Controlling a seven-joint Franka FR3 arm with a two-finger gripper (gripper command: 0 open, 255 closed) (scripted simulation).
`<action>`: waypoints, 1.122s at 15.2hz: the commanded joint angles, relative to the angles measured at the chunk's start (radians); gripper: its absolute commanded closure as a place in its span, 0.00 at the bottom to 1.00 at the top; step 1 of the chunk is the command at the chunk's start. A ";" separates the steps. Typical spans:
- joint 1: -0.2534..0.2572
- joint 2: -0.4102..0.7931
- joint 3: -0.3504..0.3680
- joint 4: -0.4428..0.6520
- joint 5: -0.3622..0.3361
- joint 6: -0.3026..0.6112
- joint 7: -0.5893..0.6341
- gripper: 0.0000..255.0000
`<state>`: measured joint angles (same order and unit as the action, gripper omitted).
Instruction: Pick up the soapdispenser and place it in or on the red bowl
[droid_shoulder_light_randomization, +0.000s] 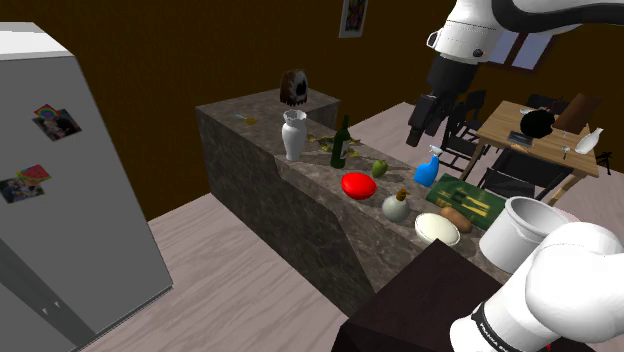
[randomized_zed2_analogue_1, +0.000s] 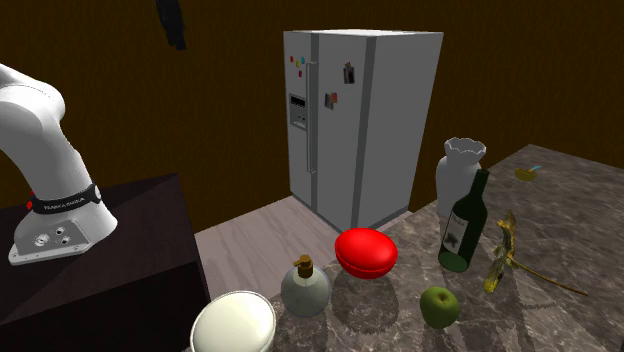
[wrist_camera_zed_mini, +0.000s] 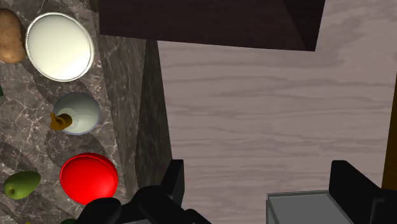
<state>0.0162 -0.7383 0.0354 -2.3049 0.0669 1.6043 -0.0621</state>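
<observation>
While claw (wrist_camera_zed_mini: 257, 170) gapes wide, empty, soapdispenser (wrist_camera_zed_mini: 76, 114) sits btwn red bowl (wrist_camera_zed_mini: 89, 178) & white bowl (wrist_camera_zed_mini: 59, 46): descent may knock either.

Counter (randomized_zed2_analogue_1: 590, 200): dark veined stone top, long and narrow
Near end: white bowl (randomized_zed2_analogue_1: 233, 325), with a potato (wrist_camera_zed_mini: 7, 35) just beside it
Middle: pale round soapdispenser (randomized_zed2_analogue_1: 305, 288) with a brown pump, upright, between the white bowl and the red bowl (randomized_zed2_analogue_1: 366, 252)
Further along: green apple (randomized_zed2_analogue_1: 439, 306), dark wine bottle (randomized_zed2_analogue_1: 464, 225) and white vase (randomized_zed2_analogue_1: 461, 170), both upright and close together
Back edge: blue spray bottle (droid_shoulder_light_randomization: 429, 168), green board (droid_shoulder_light_randomization: 465, 200)
</observation>
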 joint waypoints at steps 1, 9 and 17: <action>0.000 0.000 0.000 0.000 0.000 0.000 0.000 0.00; -0.050 0.053 -0.117 -0.156 -0.069 0.211 -0.134 0.00; -0.099 0.204 -0.242 -0.232 -0.120 0.442 -0.271 0.00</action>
<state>-0.0751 -0.5503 -0.1887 -2.5265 -0.0462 2.0179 -0.3131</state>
